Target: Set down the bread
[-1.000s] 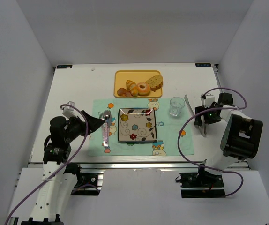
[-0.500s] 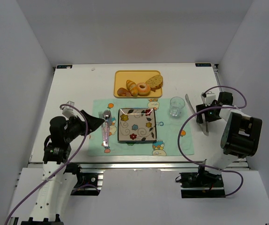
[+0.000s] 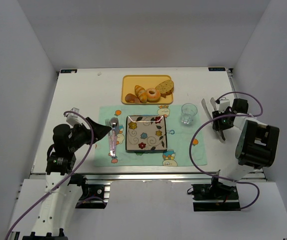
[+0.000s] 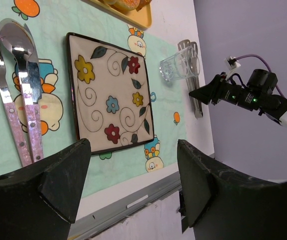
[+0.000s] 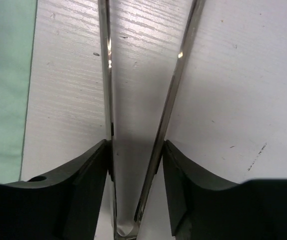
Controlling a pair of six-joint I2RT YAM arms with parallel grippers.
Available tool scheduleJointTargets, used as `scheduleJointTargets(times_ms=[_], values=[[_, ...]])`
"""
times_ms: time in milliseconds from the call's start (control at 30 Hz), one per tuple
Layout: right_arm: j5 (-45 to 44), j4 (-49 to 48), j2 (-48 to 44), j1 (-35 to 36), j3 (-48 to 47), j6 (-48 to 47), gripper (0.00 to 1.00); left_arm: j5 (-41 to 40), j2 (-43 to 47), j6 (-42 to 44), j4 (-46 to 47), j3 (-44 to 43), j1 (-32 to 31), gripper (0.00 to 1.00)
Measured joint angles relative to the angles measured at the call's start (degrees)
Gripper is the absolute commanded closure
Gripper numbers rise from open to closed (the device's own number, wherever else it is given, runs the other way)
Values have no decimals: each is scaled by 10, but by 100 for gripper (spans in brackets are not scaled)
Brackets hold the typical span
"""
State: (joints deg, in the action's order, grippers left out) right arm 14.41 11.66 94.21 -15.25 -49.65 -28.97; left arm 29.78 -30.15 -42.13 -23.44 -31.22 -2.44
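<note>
Right end effector [image 5: 135,150] grips the one pair of tongs [image 5: 105,75] out at three o'clock on the desk. Left end effector [image 4: 132,150] hangs wide and empty. The bread [image 3: 129,97], several pieces, lies untouched on the lone tray [image 3: 131,79], twelve o'clock of the one plate [image 3: 146,133]. The whole placing looks still to come.
</note>
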Motion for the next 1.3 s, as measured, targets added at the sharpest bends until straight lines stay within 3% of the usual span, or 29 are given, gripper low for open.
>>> scheduleJointTargets(times_ms=[67, 167, 200, 233, 533, 867, 1100, 1300], values=[[2, 0, 0, 0, 0, 0, 58, 0, 1, -1, 0, 0, 0, 20], [7, 3, 0, 0, -1, -1, 78, 0, 7, -2, 0, 0, 0, 20], [8, 4, 0, 0, -1, -1, 94, 0, 9, -3, 0, 0, 0, 20], [9, 6, 0, 0, -1, -1, 100, 0, 10, -3, 0, 0, 0, 20], [44, 78, -14, -1, -39, 30, 100, -4, 18, -4, -1, 0, 0, 21], [149, 139, -87, -1, -234, 92, 72, -4, 20, -8, 0, 0, 0, 20], [205, 154, -91, 18, -291, 155, 64, -4, 20, -9, 0, 1, 0, 20], [227, 156, -91, 80, -311, 193, 60, -5, 20, -9, 0, 1, 0, 20]])
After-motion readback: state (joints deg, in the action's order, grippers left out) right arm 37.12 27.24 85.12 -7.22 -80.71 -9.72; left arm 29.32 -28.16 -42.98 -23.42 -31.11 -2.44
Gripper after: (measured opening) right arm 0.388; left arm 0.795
